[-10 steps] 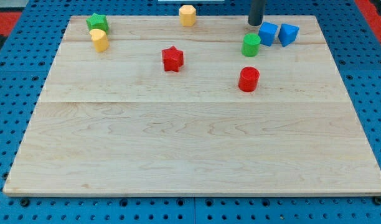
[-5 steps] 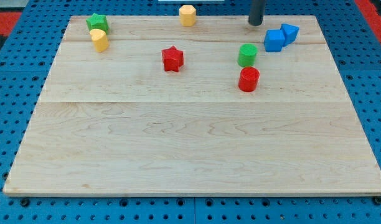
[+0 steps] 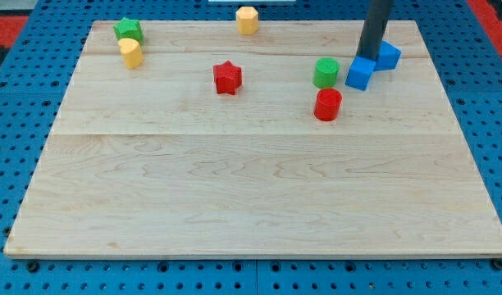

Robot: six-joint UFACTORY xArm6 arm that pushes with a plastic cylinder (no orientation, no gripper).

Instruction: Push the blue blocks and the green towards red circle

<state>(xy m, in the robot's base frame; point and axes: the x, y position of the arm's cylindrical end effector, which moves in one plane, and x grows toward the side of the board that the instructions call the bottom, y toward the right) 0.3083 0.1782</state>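
Rod contact at the upper right of the wooden board (image 3: 259, 205). My tip (image 3: 369, 57) stands at the top edge of the blue cube (image 3: 360, 74), touching or all but touching it, and just left of the second blue block (image 3: 388, 55), whose shape is partly hidden by the rod. The arm carries no pincer, only this straight rod, so there is nothing to spread or press together. The placement reads as a push set-up: with the tip behind the cube on its far side, a stroke toward the view's bottom-left would drive the cube at the red cylinder (image 3: 328, 104), the task's red circle.

The green cylinder (image 3: 326, 72) already sits just above the red cylinder, near but apart from it, and just left of the blue cube; it appears largely delivered. The second blue block lies farthest from the goal, close to the board's right-hand top corner, where little room remains between it and the top edge for the tip to get behind it.

Bystanders lie well clear: the red star (image 3: 227, 77) toward the middle, the yellow hexagonal block (image 3: 247, 19) at the top edge, and the green star (image 3: 128, 31) touching the yellow heart (image 3: 131, 52) at the top left. Below the red cylinder the board is open to its bottom edge, so an overshoot there risks nothing.
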